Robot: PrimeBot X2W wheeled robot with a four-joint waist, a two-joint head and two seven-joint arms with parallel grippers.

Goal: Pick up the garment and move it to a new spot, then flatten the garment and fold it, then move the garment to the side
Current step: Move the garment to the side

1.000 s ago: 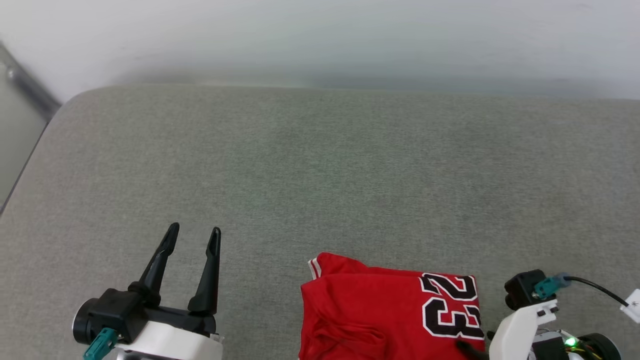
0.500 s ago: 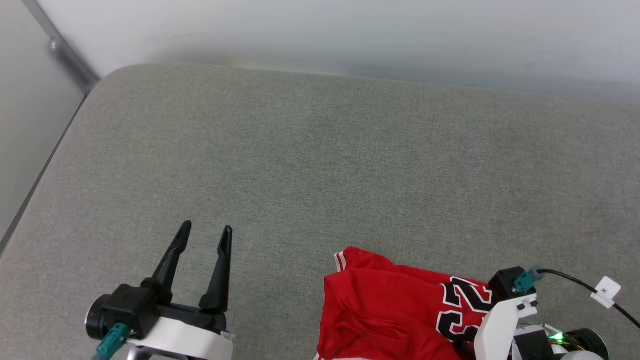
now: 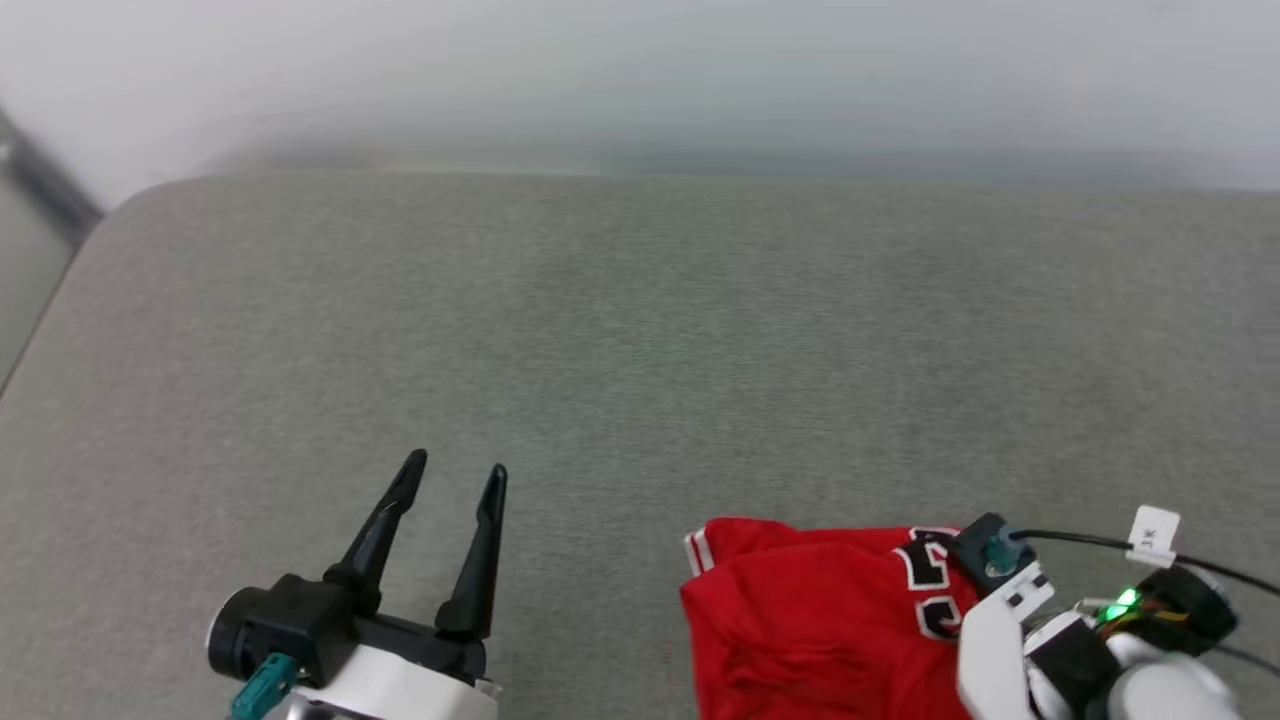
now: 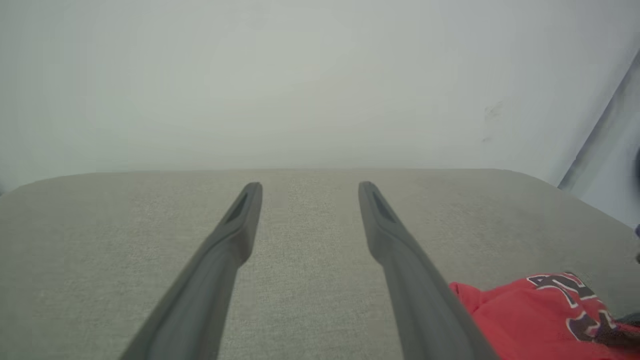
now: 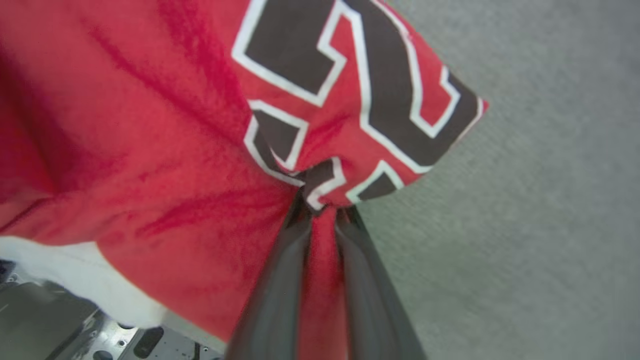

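The garment (image 3: pixel 800 620), a folded red jersey with a striped trim corner and a black white-outlined number print, lies at the near right of the grey cushioned surface (image 3: pixel 640 330). My right gripper (image 5: pixel 322 205) is shut on a pinch of the garment (image 5: pixel 165 150) at the print's edge, and the cloth bunches around the fingertips. In the head view the right wrist covers part of the print. My left gripper (image 3: pixel 456 468) is open and holds nothing, hovering to the left of the garment. The left wrist view shows the left gripper (image 4: pixel 310 187) open, with the garment (image 4: pixel 525 310) at the lower right.
A pale wall rises behind the surface. The surface's rounded far-left corner (image 3: pixel 120 205) borders a dark strip. A black cable with a white tag (image 3: pixel 1153 528) runs from the right wrist. The bare grey surface stretches ahead and to the left.
The head camera has shifted, so the whole picture has moved. The right wrist now covers more of the number print, and the garment's right side is bunched. The left gripper stays open.
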